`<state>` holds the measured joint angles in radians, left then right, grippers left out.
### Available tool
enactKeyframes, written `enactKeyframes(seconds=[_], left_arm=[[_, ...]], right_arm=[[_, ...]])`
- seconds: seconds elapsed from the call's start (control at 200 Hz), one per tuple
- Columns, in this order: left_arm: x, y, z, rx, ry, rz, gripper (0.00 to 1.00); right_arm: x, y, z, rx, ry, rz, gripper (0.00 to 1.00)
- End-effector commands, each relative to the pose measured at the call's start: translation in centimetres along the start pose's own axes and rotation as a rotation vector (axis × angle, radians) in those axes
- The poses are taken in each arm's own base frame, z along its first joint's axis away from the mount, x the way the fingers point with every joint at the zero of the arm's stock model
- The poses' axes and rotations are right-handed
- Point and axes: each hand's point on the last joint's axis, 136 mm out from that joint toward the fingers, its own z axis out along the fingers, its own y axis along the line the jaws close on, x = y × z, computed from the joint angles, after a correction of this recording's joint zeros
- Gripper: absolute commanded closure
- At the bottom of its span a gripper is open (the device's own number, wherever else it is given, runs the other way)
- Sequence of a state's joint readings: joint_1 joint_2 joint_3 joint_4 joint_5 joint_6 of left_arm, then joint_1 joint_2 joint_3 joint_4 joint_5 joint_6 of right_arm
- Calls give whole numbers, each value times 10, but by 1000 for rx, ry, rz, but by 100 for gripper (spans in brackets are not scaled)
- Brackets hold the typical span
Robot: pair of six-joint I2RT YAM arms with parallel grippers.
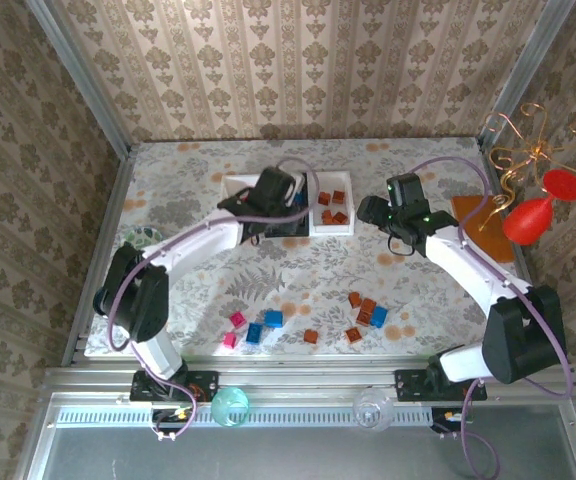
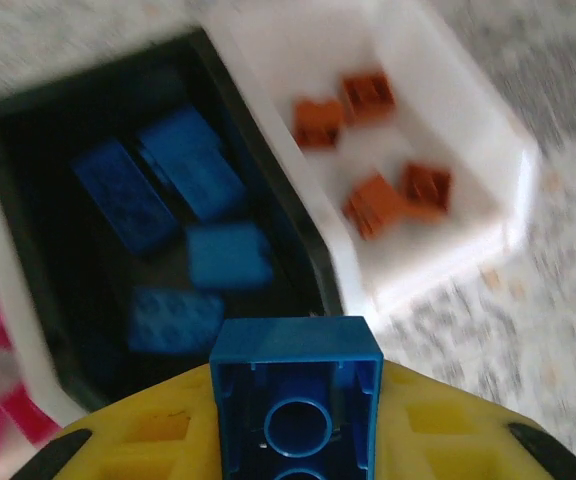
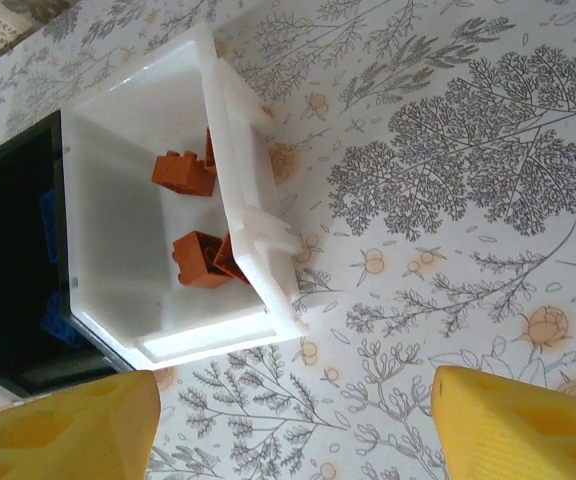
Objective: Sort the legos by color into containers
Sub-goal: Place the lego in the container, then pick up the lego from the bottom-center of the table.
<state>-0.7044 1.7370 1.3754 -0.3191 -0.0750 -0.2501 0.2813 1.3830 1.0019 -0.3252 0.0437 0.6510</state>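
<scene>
**Left gripper [image 2: 296, 440] clamped on a small blue plastic brick [image 2: 296, 400], over the black rectangular open tray [image 2: 38, 150].**

That tray holds four blue bricks [image 2: 193, 165]. The white plastic tray [image 2: 468, 130] joined at its 3 o'clock holds four orange-brown bricks [image 2: 373, 205]. The other white tray [image 1: 236, 184], at its 9 o'clock, shows blurred pink. The row sits toward 12 o'clock on the table, partly covered by the left arm in the top view. The right gripper [image 3: 288, 430] hovers just off the orange-brown tray's 3 o'clock, jaws wide apart with nothing between them. Loose pink, blue and orange-brown bricks [image 1: 368, 308] lie scattered toward 6 o'clock. The surface is a floral-printed tablecloth [image 1: 268, 270], walled by damask wallpaper [image 1: 298, 60] in a metal frame. At 3 o'clock are a flat orange-brown board [image 1: 488, 238], a red vase [image 1: 528, 220] and a gold wire stand [image 1: 518, 155]. At 9 o'clock is a small round bowl [image 1: 140, 236].
</scene>
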Motion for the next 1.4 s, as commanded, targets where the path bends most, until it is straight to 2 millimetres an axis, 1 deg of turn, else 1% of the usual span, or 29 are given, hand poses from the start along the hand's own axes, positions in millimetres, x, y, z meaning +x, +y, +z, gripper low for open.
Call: enactKeyframes(seconds=[0.0,0.055,0.095,0.14,0.205,0.26,0.355,0.43,0.44,0.515,0.55,0.57,0.615,0.735,0.835,0.915,0.935,0.99,1.08,1.14,1.205,1.315,1.395], left_arm=[[-11,26,31,-77,32,-65,73],[-14,38,44,-100,50,-87,74],[-11,48,52,-120,70,-103,74],[-14,56,57,-137,74,-114,74],[-13,67,66,-158,91,-130,72],[-14,70,71,-152,96,-139,67],[-25,65,70,-123,75,-147,49],[-42,55,57,-81,26,-157,38],[-43,53,56,-73,21,-157,37],[-63,37,34,-13,-42,-163,31],[-68,29,25,12,-64,-162,28],[-73,24,16,29,-86,-159,27],[-80,14,0,62,-119,-156,24],[-83,-12,-43,145,-200,-143,16],[-71,-26,-75,188,-251,-127,9],[-51,-31,-93,193,-259,-113,4],[-46,-30,-97,191,-260,-112,1],[-30,-29,-105,185,-257,-112,0],[-1,-21,-111,173,-240,-141,0],[15,-15,-117,168,-242,-165,0],[36,-9,-117,162,-228,-182,0],[66,-1,-115,142,-180,-198,0],[82,3,-114,130,-145,-206,0]], right_arm=[[18,1,-11,-12,43,-37,27],[28,1,-15,-16,69,-57,27],[36,1,-17,-24,91,-78,27],[46,3,-20,-28,117,-105,27],[61,4,-24,-32,154,-152,27],[73,4,-28,-29,178,-195,27],[93,5,-33,-29,222,-252,27],[105,6,-35,-38,242,-285,26],[109,3,-36,-27,260,-291,27],[122,0,-36,-19,299,-323,27],[128,-1,-36,-14,318,-341,28],[132,-2,-35,-9,330,-351,29],[140,-3,-33,0,355,-377,30],[159,-9,-26,36,411,-438,34],[171,-9,-22,57,441,-498,39],[177,-9,-20,80,451,-544,39],[180,-11,-19,94,460,-552,40],[187,-17,-14,133,484,-570,41],[191,-25,-8,192,487,-595,42],[194,-30,-2,222,490,-605,43],[200,-31,4,232,510,-612,44],[207,-28,10,227,526,-626,51],[209,-27,12,229,534,-633,58]])
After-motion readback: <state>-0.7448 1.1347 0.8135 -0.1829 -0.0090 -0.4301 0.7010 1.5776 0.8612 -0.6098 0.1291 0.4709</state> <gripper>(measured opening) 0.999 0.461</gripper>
